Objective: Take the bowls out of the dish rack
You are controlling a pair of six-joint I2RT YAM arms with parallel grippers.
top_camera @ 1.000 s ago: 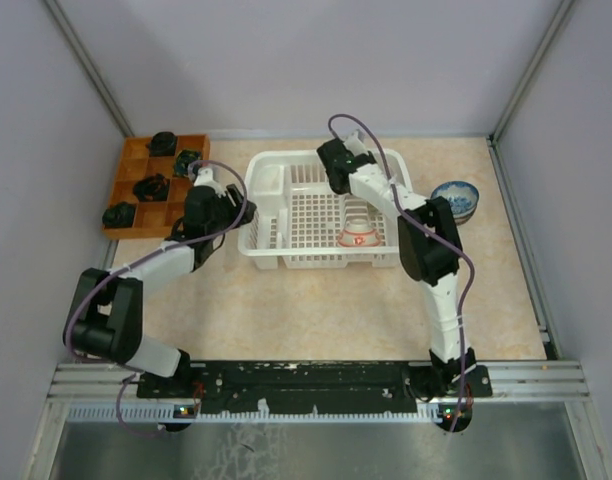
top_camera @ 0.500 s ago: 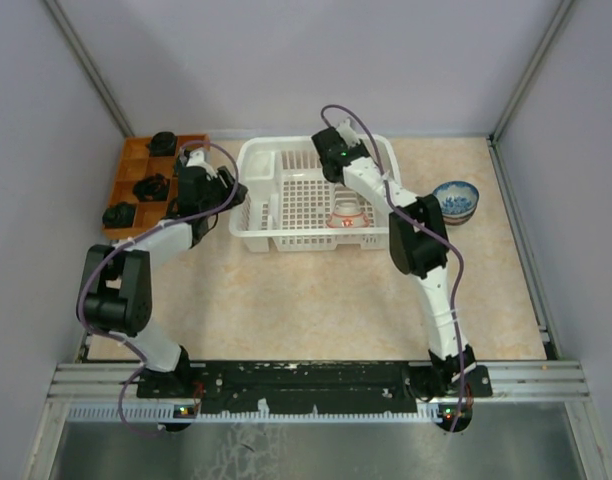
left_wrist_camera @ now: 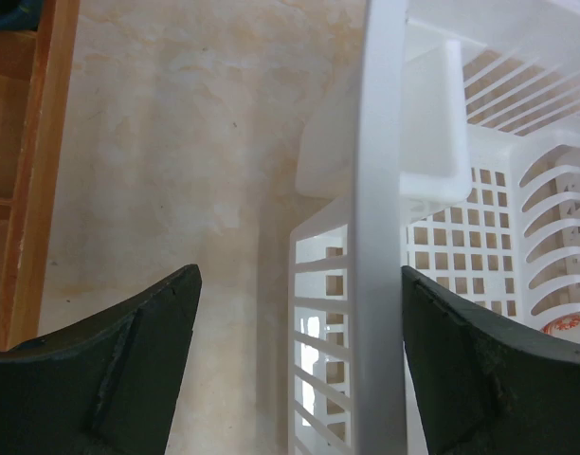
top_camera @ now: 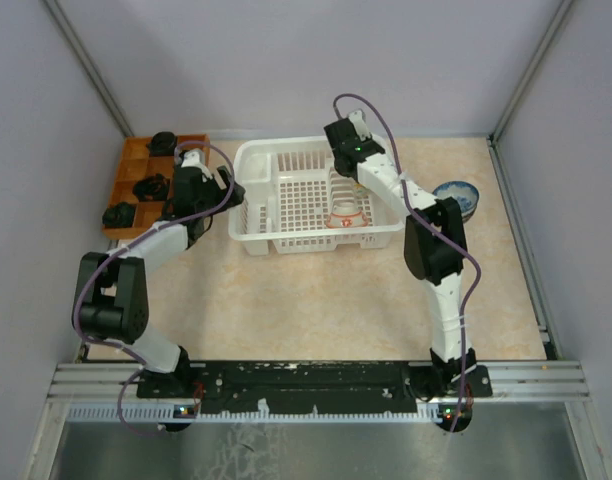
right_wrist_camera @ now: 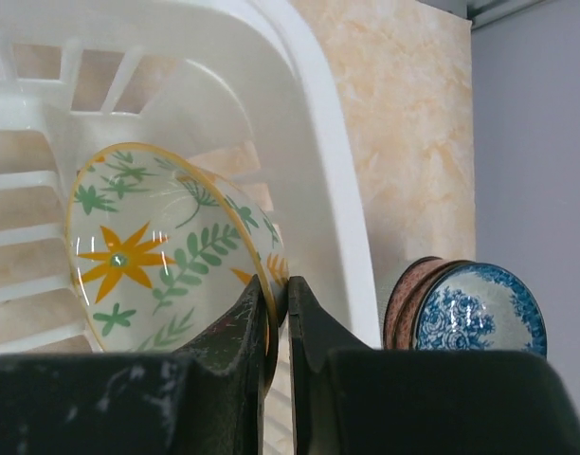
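The white dish rack (top_camera: 286, 243) stands at mid-table. Inside it a white bowl with orange flowers and green leaves (right_wrist_camera: 148, 256) stands tilted on edge; it also shows in the top view (top_camera: 344, 215). My right gripper (right_wrist_camera: 282, 289) is shut on this bowl's rim, close to the rack's right wall (right_wrist_camera: 318, 142). My left gripper (left_wrist_camera: 299, 280) is open and straddles the rack's left wall (left_wrist_camera: 380, 190), one finger outside, one inside. A blue-and-white bowl (right_wrist_camera: 480, 313) sits nested in a pinkish bowl (right_wrist_camera: 404, 303) on the table right of the rack (top_camera: 456, 197).
A brown wooden compartmented tray (top_camera: 126, 185) with dark lumps lies at the far left, its edge in the left wrist view (left_wrist_camera: 29, 190). Grey walls enclose the table on three sides.
The rack has slid toward the back of the table. My left gripper has moved back along with its left wall. My right gripper has shifted back with the bowl.
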